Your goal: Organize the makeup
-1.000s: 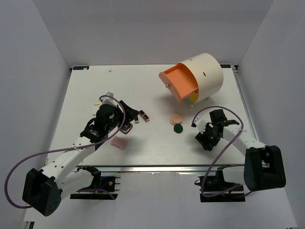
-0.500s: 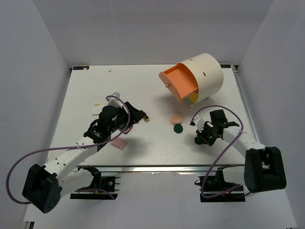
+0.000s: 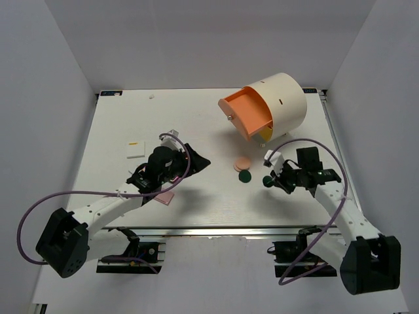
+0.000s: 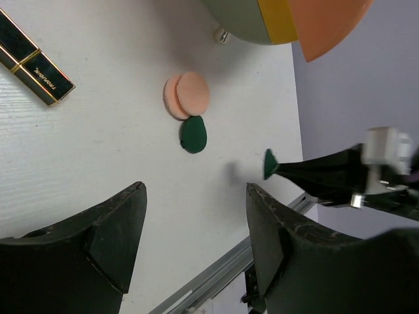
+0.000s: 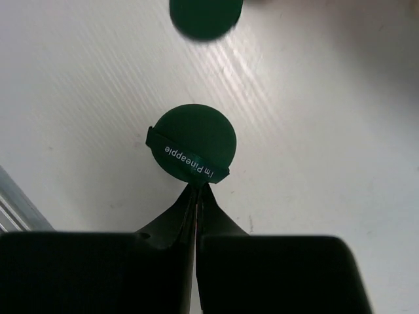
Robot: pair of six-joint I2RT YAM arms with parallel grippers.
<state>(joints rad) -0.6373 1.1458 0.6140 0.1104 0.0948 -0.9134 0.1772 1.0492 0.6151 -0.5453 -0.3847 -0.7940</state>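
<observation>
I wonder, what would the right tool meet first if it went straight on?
Probably the loose dark green disc just ahead, if the right tool travels low enough.

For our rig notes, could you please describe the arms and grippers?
The left arm and right arm have white links, black joints and bases, and a looping purple cable each. The left gripper and right gripper are black, with tapering fingers.

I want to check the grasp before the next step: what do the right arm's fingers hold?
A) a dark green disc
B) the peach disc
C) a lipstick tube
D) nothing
A: in the right wrist view the right fingers pinch the edge of a dark green disc.
</observation>
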